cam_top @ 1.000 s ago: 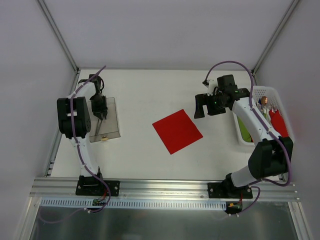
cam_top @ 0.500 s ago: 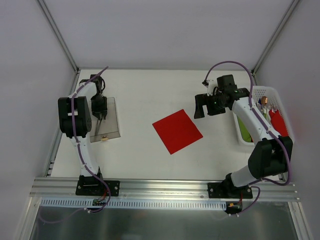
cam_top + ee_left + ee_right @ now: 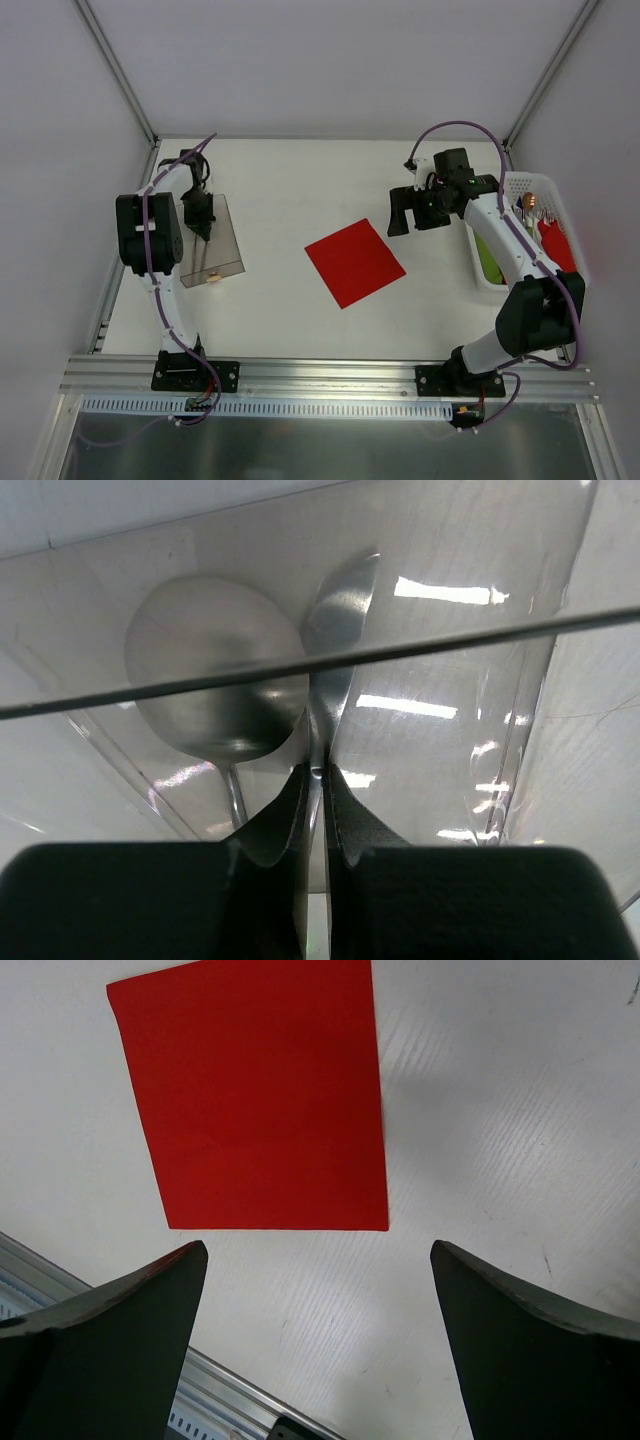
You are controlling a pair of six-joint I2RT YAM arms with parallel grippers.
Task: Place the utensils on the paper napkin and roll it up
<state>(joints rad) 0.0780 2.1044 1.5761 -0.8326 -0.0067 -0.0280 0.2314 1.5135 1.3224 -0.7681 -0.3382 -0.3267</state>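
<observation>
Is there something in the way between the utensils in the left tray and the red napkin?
Nothing visible lies on the table between tray and napkin. Only the tray's clear wall surrounds the utensils; the open right gripper hovers on the napkin's other side.

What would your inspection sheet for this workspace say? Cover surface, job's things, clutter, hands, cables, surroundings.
surface: white table, a few small marks.
job's things: red napkin flat at mid-table; utensils in the clear tray at the left.
clutter: white basket at the right edge, red and green items inside.
hands: left hand shut on one of the utensils in the tray; right hand open above the table, near the napkin.
cables: purple cables along both arms.
surroundings: white walls; metal rail at the near edge.
</observation>
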